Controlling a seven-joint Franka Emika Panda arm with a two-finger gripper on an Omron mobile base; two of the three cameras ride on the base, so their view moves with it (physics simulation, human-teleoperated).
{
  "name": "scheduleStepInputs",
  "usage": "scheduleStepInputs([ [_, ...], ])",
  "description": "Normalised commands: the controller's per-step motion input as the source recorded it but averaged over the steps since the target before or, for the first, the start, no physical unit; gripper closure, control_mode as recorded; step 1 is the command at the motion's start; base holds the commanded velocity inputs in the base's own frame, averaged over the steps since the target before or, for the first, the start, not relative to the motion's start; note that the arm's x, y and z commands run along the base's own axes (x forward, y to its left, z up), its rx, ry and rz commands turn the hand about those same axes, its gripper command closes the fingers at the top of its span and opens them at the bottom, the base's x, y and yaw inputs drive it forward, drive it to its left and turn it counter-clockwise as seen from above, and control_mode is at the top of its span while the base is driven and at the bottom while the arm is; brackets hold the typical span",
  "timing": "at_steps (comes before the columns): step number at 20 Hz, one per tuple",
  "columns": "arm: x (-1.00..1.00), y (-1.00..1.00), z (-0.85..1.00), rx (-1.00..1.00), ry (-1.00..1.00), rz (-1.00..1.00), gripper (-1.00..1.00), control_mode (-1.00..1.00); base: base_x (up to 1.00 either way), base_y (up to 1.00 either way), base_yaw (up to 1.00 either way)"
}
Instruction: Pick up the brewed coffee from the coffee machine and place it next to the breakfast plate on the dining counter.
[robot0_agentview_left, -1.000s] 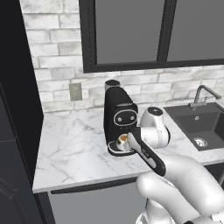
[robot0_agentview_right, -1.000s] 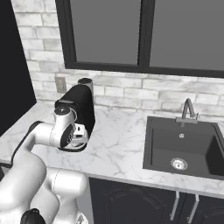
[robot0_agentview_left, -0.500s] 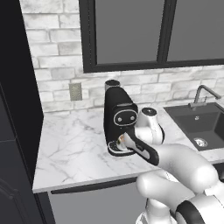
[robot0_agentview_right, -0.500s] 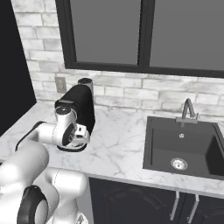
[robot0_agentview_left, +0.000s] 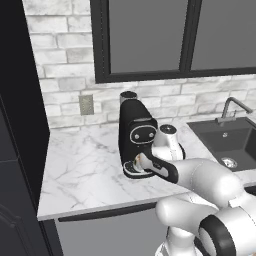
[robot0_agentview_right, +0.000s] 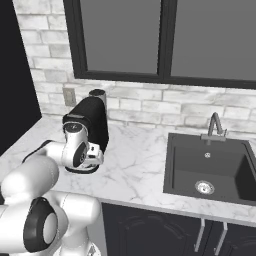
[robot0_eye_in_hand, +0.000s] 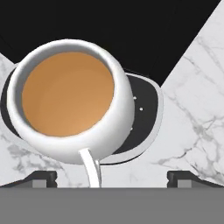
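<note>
The brewed coffee (robot0_eye_in_hand: 74, 100), a white mug of brown liquid, stands on the round drip base (robot0_eye_in_hand: 146, 105) of the black coffee machine (robot0_agentview_left: 135, 132), with its handle (robot0_eye_in_hand: 89, 168) pointing at the hand. My gripper (robot0_eye_in_hand: 112, 178) is open, its two dark fingertips (robot0_eye_in_hand: 41, 177) wide apart on either side of the handle, touching nothing. From the left base view the gripper (robot0_agentview_left: 139, 161) sits low at the machine's front, right at the mug (robot0_agentview_left: 129, 165). In the right base view the hand (robot0_agentview_right: 92, 156) covers the coffee machine's (robot0_agentview_right: 92, 117) base. The breakfast plate and dining counter are out of view.
The machine stands on a white marble worktop (robot0_agentview_left: 85, 170) against a brick wall. A black sink (robot0_agentview_right: 210, 170) with a faucet (robot0_agentview_right: 215, 125) lies to the right. A wall outlet (robot0_agentview_left: 86, 104) is behind the machine, and a tall dark cabinet (robot0_agentview_left: 20, 125) bounds the left side.
The hand has moved left and closer in toward the machine's drip base and the mug. The jaws have stayed open.
</note>
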Motion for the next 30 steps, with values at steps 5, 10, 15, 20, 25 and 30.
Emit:
scheduleStepInputs([
  [5, 0.00, 0.00, -0.23, 0.00, -0.09, 0.02, -1.00, -1.00, 0.00, 0.00, 0.00],
  [10, 0.00, 0.00, -0.28, 0.00, -0.10, 0.04, -1.00, -1.00, 0.00, 0.00, 0.00],
  [15, 0.00, -0.01, -0.23, 0.00, -0.04, 0.04, 1.00, -1.00, 0.00, 0.00, 0.00],
  [20, 0.00, -0.02, -0.01, 0.00, 0.00, 0.01, 1.00, -1.00, 0.00, 0.00, 0.00],
  [25, 0.00, 0.00, 0.00, 0.00, 0.00, 0.00, 1.00, -1.00, 0.00, 0.00, 0.00],
  [30, 0.00, -0.01, 0.00, 0.00, 0.00, 0.00, 1.00, -1.00, 0.00, 0.00, 0.00],
])
